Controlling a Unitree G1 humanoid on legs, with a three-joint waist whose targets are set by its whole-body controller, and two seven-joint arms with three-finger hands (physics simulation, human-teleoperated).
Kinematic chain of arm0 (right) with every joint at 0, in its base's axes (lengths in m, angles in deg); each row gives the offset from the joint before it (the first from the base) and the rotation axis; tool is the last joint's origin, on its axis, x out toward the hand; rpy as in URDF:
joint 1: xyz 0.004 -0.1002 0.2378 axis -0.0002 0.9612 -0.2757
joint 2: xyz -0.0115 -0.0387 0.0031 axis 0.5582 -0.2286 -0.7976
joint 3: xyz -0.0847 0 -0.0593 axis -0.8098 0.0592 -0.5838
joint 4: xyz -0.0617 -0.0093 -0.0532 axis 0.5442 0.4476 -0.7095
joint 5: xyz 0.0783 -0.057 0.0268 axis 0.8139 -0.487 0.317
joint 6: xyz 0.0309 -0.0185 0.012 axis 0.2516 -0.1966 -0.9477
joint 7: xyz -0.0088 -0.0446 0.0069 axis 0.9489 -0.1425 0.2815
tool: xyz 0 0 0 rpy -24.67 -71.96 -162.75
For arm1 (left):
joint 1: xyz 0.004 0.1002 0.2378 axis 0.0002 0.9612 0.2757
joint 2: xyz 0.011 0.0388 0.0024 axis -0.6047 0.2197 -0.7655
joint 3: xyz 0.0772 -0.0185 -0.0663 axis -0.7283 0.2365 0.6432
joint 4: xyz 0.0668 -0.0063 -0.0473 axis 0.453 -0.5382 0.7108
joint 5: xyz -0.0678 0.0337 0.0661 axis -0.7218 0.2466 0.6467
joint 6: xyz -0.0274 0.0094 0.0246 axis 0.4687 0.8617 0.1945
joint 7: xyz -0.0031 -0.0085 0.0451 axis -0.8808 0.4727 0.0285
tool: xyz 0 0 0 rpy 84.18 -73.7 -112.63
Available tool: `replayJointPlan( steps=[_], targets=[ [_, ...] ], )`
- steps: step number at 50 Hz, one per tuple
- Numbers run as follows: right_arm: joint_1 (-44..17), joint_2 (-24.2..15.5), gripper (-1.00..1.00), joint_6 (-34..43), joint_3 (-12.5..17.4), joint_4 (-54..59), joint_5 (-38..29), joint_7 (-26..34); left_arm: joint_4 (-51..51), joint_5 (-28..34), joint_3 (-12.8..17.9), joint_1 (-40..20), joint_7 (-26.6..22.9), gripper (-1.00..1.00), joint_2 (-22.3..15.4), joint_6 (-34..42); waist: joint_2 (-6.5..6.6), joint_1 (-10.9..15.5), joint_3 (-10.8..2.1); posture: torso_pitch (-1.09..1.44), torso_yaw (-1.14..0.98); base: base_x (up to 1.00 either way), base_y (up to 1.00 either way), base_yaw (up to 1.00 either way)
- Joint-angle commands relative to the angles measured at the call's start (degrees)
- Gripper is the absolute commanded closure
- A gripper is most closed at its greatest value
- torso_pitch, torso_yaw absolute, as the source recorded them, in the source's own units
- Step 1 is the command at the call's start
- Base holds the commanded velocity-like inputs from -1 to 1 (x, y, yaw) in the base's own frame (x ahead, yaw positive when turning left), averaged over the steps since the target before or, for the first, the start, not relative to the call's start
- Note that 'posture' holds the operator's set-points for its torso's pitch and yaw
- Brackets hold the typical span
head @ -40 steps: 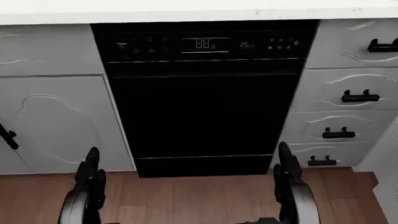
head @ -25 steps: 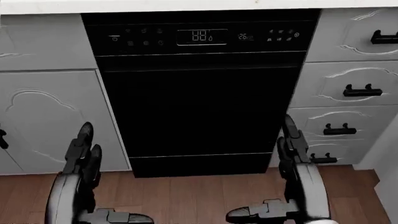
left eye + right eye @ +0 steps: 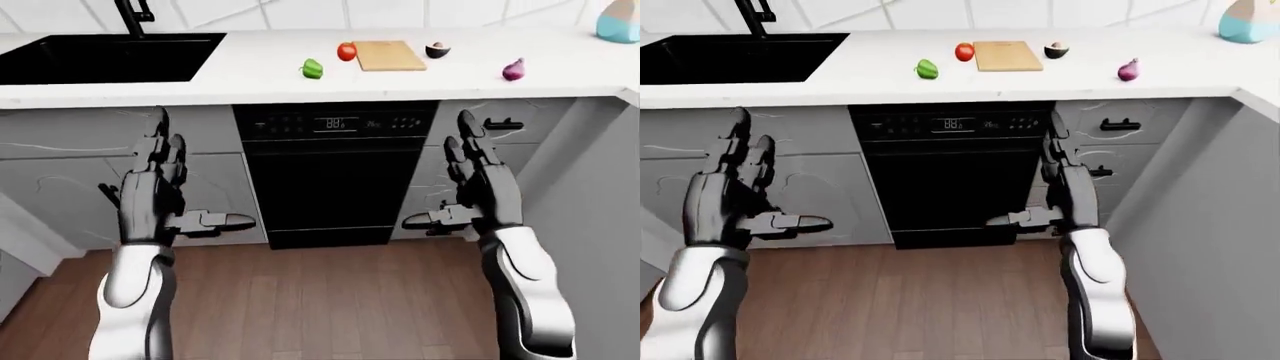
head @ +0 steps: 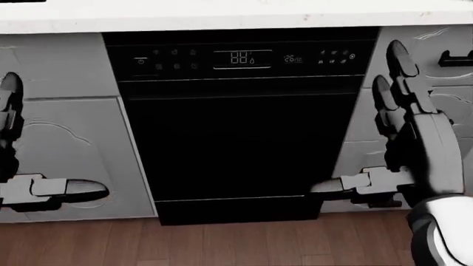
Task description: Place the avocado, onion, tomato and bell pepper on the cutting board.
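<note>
Left-eye view: the cutting board [image 3: 389, 55] lies bare on the counter [image 3: 260, 79]. The tomato [image 3: 346, 51] sits just beside its left edge, the bell pepper [image 3: 312, 69] a little further left, the avocado [image 3: 437, 50] just beside its right edge, and the onion [image 3: 514, 70] well apart to the right. No item is on the board, so all four placements remain. The left hand [image 3: 155, 191] and right hand [image 3: 480, 187] are raised below counter level, fingers spread wide and upright, thumbs pointing inward, holding nothing.

Head view: only the dishwasher [image 4: 240, 119] and cabinet fronts show (the task items are out of view here). Compared with the earlier frames, both hands stand higher and further apart, at the view's edges.

Right-eye view: the same layout, with the sink [image 3: 735, 56] at upper left.
</note>
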Motion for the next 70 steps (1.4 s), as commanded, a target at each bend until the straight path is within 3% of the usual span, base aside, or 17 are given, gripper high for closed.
replayJointPlan(
  steps=[1, 8, 11, 18, 24, 30, 34, 35, 37, 43, 48, 50, 57, 60, 61, 65, 70],
  targets=[
    [-2.01, -1.00, -1.00, 0.10, 0.83, -3.01, 0.82, 0.20, 2.84, -0.95, 1.59, -2.39, 0.11, -1.00, -1.72, 0.88, 0.08, -0.03, -0.97, 0.00, 0.00, 0.00, 0.00, 0.00],
    [-5.80, -3.75, -1.00, 4.21, 2.96, -5.36, 2.84, 0.48, 4.27, -2.58, 5.00, -5.18, 0.24, -1.00, -5.57, 3.52, 0.60, -0.07, -1.58, 0.00, 0.00, 0.01, 0.00, 0.00],
    [-7.20, -5.16, -1.00, 6.36, 4.09, -6.69, 4.17, 0.32, 5.35, -3.35, 6.12, -6.25, 0.32, -1.00, -7.09, 4.98, 0.73, -0.04, 0.31, 0.00, 0.00, 0.11, 0.00, 0.00],
    [-9.71, -7.57, -1.00, 9.41, 5.58, -8.20, 6.64, -0.64, 6.38, -4.93, 7.99, -7.50, 0.43, -1.00, -9.36, 6.30, 0.18, -0.21, 0.87, 0.00, 0.00, 0.13, 0.00, 0.00],
    [-10.59, -8.57, -1.00, 10.57, 5.80, -9.06, 7.46, -0.85, 6.73, -6.16, 9.03, -8.08, 1.21, -1.00, -10.50, 7.10, 4.27, -0.09, 1.20, 0.00, 0.00, 0.13, 0.00, 0.00],
    [-10.92, -9.14, -1.00, 10.80, 6.18, -9.10, 8.20, -0.62, 6.65, -7.04, 9.65, -8.23, 1.63, -1.00, -11.16, 7.46, 1.71, -0.01, 0.51, 0.00, 0.00, 0.14, 0.07, 0.00],
    [-11.15, -9.45, -1.00, 11.24, 6.36, -9.47, 8.61, -0.70, 6.46, -7.25, 9.88, -8.16, 1.85, -1.00, -11.39, 7.31, -3.14, 0.26, 0.24, 0.00, 0.00, 0.13, 0.11, 0.00],
    [-11.14, -9.52, -1.00, 11.20, 6.32, -9.48, 8.59, -0.66, 6.53, -7.30, 9.88, -8.20, 1.91, -1.00, -11.48, 7.39, -0.81, -0.48, 0.78, 0.00, 0.00, 0.13, 0.10, 0.00],
    [-11.33, -9.64, -1.00, 11.65, 6.46, -9.74, 8.87, -0.70, 6.38, -7.36, 9.92, -8.26, 2.12, -1.00, -11.54, 7.35, -2.01, -0.31, 0.74, 0.00, 0.00, 0.13, 0.11, 0.00],
    [-11.80, -10.03, -1.00, 12.72, 6.65, -10.19, 9.65, -0.77, 6.41, -7.59, 10.09, -8.16, 2.24, -1.00, -11.74, 7.44, 0.00, -0.47, 1.33, 0.00, 0.00, 0.14, 0.15, 0.00],
    [-11.54, -10.20, -1.00, 12.00, 6.32, -10.18, 9.07, -0.62, 6.46, -7.74, 10.15, -8.21, 2.37, -1.00, -11.83, 7.49, 5.51, -1.18, -0.69, 0.00, 0.00, 0.13, 0.16, 0.00],
    [-11.93, -10.26, -1.00, 12.53, 6.40, -10.34, 9.21, -0.55, 6.50, -7.89, 10.30, -8.26, 2.43, -1.00, -11.93, 7.58, 4.77, -0.59, 0.91, 0.00, 0.00, 0.14, 0.16, 0.00],
    [-11.93, -10.31, -1.00, 12.73, 6.61, -10.76, 9.27, -0.40, 6.37, -7.96, 10.39, -8.17, 2.59, -1.00, -12.04, 7.38, 0.45, -0.05, 0.99, 0.00, 0.00, 0.14, 0.16, 0.00],
    [-12.21, -10.50, -1.00, 12.83, 6.74, -10.66, 9.38, -0.40, 6.44, -8.12, 10.54, -8.32, 2.69, -1.00, -12.18, 7.61, -3.55, 0.18, 0.26, 0.00, 0.00, 0.13, 0.15, 0.00],
    [-12.17, -10.52, -1.00, 12.70, 6.68, -10.62, 9.30, -0.38, 6.45, -8.09, 10.50, -8.28, 2.70, -1.00, -12.20, 7.58, -1.81, -0.29, 0.54, 0.00, 0.00, 0.13, 0.14, 0.00],
    [-12.60, -10.89, -1.00, 12.82, 6.95, -10.38, 9.36, -0.33, 6.76, -8.21, 10.58, -8.26, 2.71, -1.00, -12.30, 7.84, -2.07, -0.38, 0.13, 0.00, 0.00, 0.13, 0.15, 0.00],
    [-13.14, -11.61, -1.00, 12.83, 7.34, -9.96, 9.50, -0.22, 6.95, -8.31, 10.76, -8.49, 2.77, -1.00, -12.59, 8.13, 1.19, -0.71, 1.17, 0.00, 0.00, 0.14, 0.14, 0.00]
  ],
)
